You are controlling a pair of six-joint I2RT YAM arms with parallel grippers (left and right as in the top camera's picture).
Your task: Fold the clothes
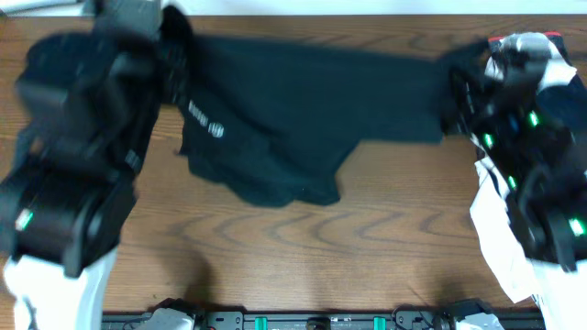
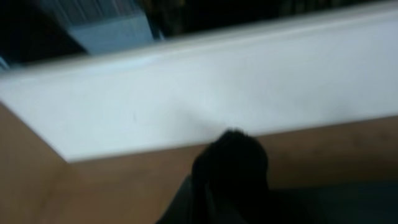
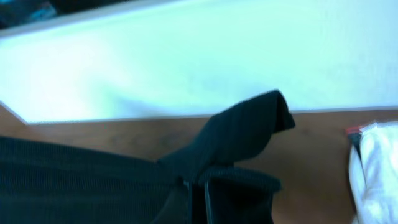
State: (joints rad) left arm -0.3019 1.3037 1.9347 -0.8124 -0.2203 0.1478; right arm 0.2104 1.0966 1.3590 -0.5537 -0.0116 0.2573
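Soft black T-shirt [image 1: 303, 110] above wood-grain table [image 1: 367, 238]

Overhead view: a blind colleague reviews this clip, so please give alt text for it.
A soft black short-sleeved T-shirt with small white lettering is held stretched in the air above a brown wooden table, between a black left robot arm and a black right robot arm. A white cloth garment lies beside the right one.
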